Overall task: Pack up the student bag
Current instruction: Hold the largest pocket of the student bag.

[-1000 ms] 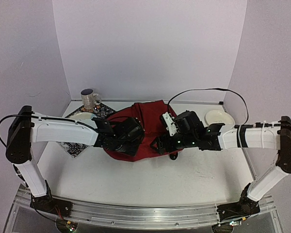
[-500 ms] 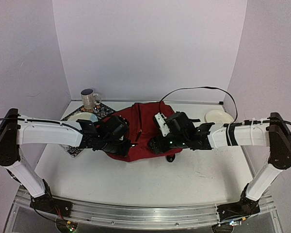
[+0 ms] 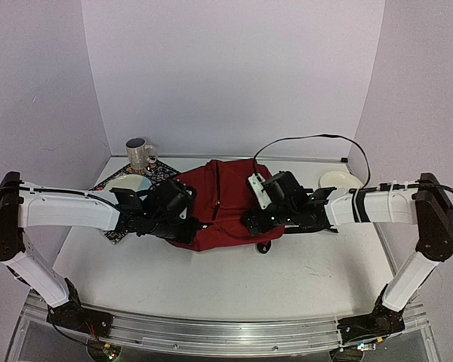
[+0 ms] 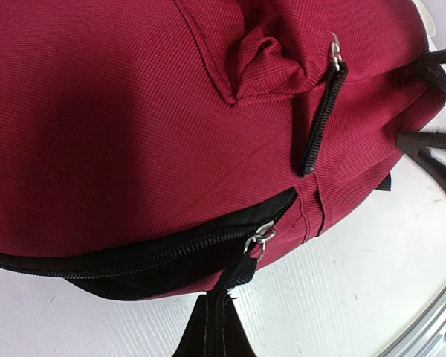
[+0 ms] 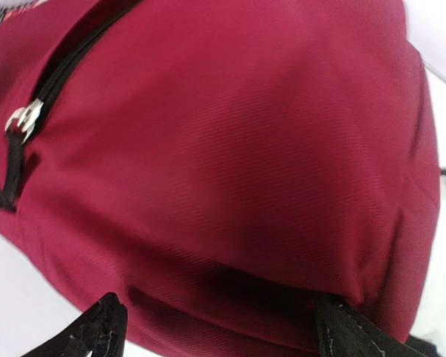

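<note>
Centrally student bag (image 3: 226, 196); white table (image 3: 287, 279), lilac walls (image 3: 234, 75).

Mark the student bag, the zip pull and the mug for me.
student bag (image 3: 232, 202), top view, red front panel.
zip pull (image 4: 243, 271), left wrist view, black webbing tab.
mug (image 3: 140, 156), top view, side wall.

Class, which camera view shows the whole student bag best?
The top external view: the student bag shows nearly its whole outline on the table. The left wrist view gives only one corner with zips; the right wrist view, just red fabric and a zip end.
</note>
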Tool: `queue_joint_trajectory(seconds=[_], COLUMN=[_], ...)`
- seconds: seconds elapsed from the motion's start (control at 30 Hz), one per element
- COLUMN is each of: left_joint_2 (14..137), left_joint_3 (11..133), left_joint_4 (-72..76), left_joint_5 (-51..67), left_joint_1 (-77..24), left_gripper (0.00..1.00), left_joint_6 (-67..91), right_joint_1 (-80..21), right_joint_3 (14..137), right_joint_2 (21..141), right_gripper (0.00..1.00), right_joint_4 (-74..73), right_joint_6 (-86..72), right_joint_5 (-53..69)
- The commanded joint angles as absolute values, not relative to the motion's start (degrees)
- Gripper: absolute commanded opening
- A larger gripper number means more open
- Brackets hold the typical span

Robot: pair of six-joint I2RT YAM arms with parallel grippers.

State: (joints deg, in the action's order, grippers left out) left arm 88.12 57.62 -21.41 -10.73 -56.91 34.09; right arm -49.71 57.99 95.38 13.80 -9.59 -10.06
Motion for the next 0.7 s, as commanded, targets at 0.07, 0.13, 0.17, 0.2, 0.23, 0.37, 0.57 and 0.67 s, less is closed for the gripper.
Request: queue_joint_trajectory(seconds=[0.07,0.13,0.17,0.2,0.23,0.37,0.57,0.67], left_joint_2=[86.66,86.5,86.41,86.3,86.17,85.54,84.19,83.47], left_joint_3=[59.67,59.62,59.64,59.62,59.52,58.92,57.69,57.14], left_joint_4=[-21.85,-21.65,-21.54,-21.36,-21.04,-19.67,-18.04,-17.92], left_joint_5=[-11.46,-11.45,-11.38,-11.23,-11.04,-10.34,-9.14,-9.05], left_joint_1=[-56.34,-56.29,-56.26,-56.27,-56.28,-56.14,-55.58,-55.11], left_gripper=[0.0,0.0,0.0,0.0,0.0,0.0,0.0,0.0], left_joint_6=[32.44,32.4,32.39,32.4,32.42,32.46,32.78,32.78], right_joint_1=[-54.49,-55.4,-55.8,-56.1,-56.31,-56.39,-56.35,-56.27], right_joint_3=[62.81,64.33,65.1,65.75,66.49,68.42,69.6,68.94], right_joint_2=[96.69,97.66,98.16,98.79,99.6,102.55,104.98,105.12], right_gripper=[0.87,0.87,0.87,0.87,0.86,0.79,0.61,0.38], right_joint_4=[11.85,11.14,10.83,10.49,10.08,9.67,9.75,10.2], right_joint_6=[10.52,14.57,16.09,17.39,18.78,21.82,23.41,23.99], right_joint_5=[-14.7,-15.74,-16.17,-16.3,-16.34,-18.04,-21.02,-23.56])
